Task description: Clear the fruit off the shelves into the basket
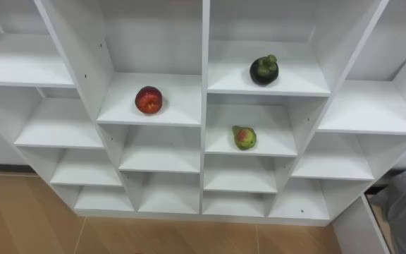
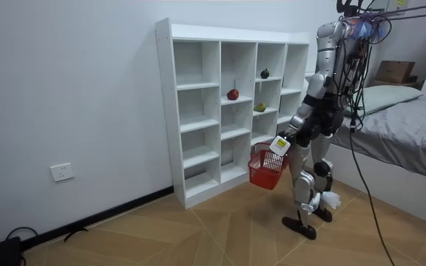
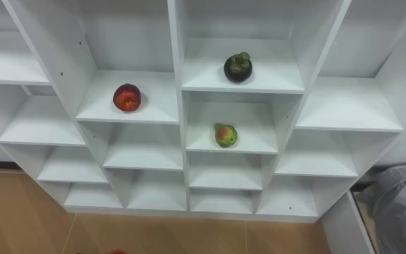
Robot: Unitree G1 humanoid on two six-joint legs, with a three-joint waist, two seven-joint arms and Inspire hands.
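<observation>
Red basket [image 2: 266,168] hangs from left hand [image 2: 279,145], fingers clamped on its handle, arm bent low before white closet [image 1: 204,106]. Robot stands facing it. Fruits lie well apart from the fingers: red round fruit [image 1: 149,99] in one compartment, mangosteen [image 1: 263,69] in the next, higher, green-red fruit [image 1: 244,137] directly beneath it.

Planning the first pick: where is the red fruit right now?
In the left eye view the red fruit lies left of centre, alone in a compartment of the white shelf, one column left of the dark fruit above and the green fruit below.
</observation>
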